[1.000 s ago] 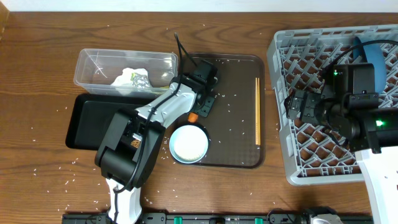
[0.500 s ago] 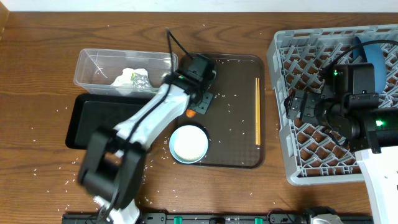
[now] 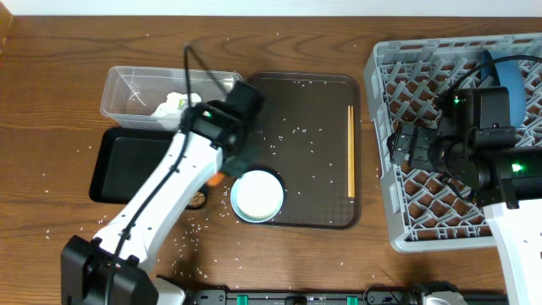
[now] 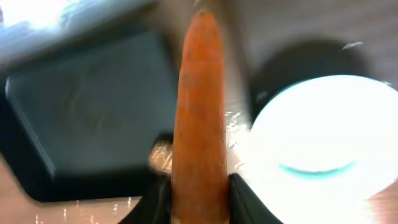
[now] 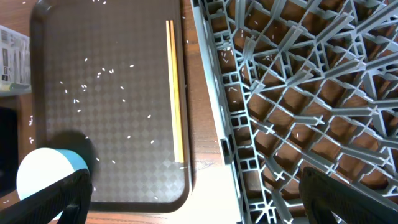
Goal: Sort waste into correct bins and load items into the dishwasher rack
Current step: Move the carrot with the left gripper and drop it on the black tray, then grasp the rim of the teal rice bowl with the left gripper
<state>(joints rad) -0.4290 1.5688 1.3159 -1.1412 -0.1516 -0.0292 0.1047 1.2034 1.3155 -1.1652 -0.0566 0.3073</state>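
Observation:
My left gripper is shut on the orange carrot piece. It holds the piece above the right edge of the shallow black tray. In the left wrist view the carrot stands between the fingers, with the black tray to its left. The brown food lump lies in the tray's corner. The white bowl with a light-blue outside sits on the brown serving tray. My right gripper is open and empty over the left wall of the grey rack.
The clear tub holds the white tissue and the wrapper. The chopsticks lie along the right side of the brown serving tray. A dark-blue plate stands in the rack. Rice is scattered about.
My left arm has swung left and toward the front with the carrot, from the left side of the serving tray to the black tray's right edge. The right arm has not moved.

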